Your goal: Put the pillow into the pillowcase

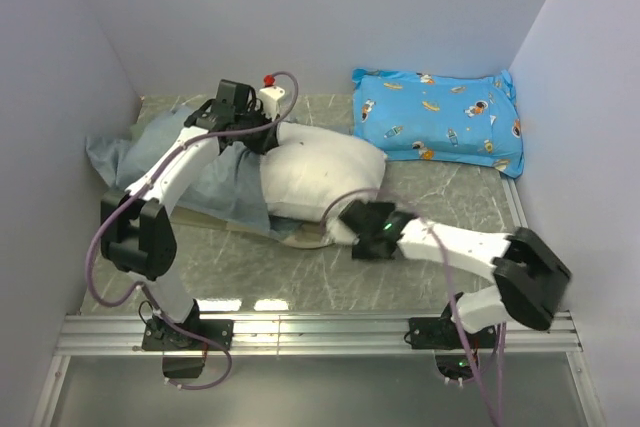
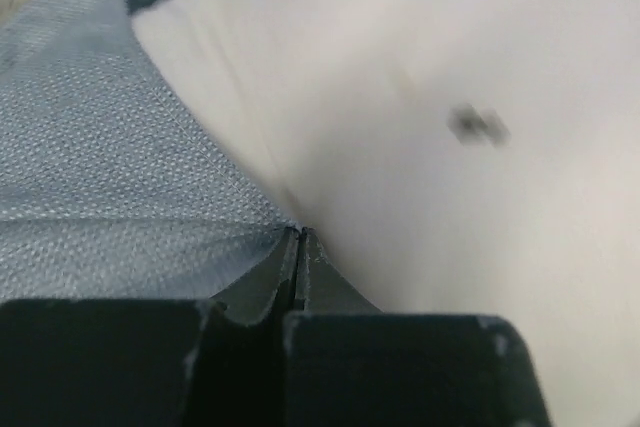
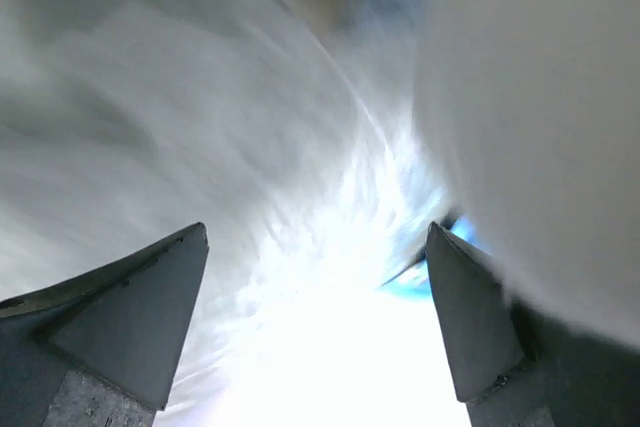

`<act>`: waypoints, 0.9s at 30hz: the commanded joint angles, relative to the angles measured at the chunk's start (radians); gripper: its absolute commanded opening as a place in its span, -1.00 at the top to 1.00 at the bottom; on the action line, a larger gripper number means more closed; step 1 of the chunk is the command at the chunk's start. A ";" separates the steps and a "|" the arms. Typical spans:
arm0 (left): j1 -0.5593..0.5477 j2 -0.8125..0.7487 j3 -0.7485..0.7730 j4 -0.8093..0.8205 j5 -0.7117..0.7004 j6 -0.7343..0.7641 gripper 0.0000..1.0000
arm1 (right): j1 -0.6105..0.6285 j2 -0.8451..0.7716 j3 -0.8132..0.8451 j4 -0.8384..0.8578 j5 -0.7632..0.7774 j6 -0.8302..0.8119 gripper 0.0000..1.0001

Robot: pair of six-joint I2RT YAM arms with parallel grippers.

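**Left pincer clamped on the pillowcase edge, right pincer gaping at the pillow**

At the left of your top view the pillowcase lies limp on the table, its grey-blue face up, with a tan strip showing along its near edge; the left arm reaches over it, and the left gripper comes down where the cloth meets the far left end of the pillow. On your left wrist camera the left gripper has its jaws pressed together with no gap, and the grey-blue hem of the pillowcase runs straight into them; the pillow bulges white just beside the jaws on the right. The pillow sits mid-table, its left end against the pillowcase mouth; how far inside it goes you cannot tell. At its near right corner is the right gripper; on the right wrist camera the right gripper has its fingers spread wide with nothing between them; that view is badly blurred, with the pillow a white mass on the right. Far right, against the back wall, the blue cartoon-print cushion lies apart from both.
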 commanded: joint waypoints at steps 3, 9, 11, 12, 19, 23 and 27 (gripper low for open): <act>0.016 -0.254 -0.260 -0.093 0.096 0.184 0.99 | -0.309 -0.248 0.115 -0.162 -0.320 0.145 -0.96; 0.054 -0.445 -0.469 -0.107 -0.004 0.322 0.74 | -0.423 -0.416 0.005 -0.263 -0.587 -0.003 -0.99; 0.082 -0.439 -0.390 -0.163 0.042 0.311 0.60 | -0.423 -0.480 -0.076 -0.241 -0.532 -0.068 -1.00; 0.094 -0.436 -0.358 -0.168 0.061 0.304 0.41 | -0.440 -0.493 -0.116 -0.189 -0.523 -0.073 -1.00; 0.120 -0.347 -0.065 -0.052 0.007 0.016 -0.44 | -0.729 -0.133 0.357 -0.286 -0.932 0.293 -1.00; 0.041 -0.116 0.206 -0.097 -0.212 -0.025 -0.55 | -0.822 0.110 0.603 -0.299 -1.108 0.689 -1.00; 0.010 0.076 0.419 -0.186 -0.290 -0.076 -0.53 | -0.841 0.286 0.689 -0.239 -1.210 0.892 -1.00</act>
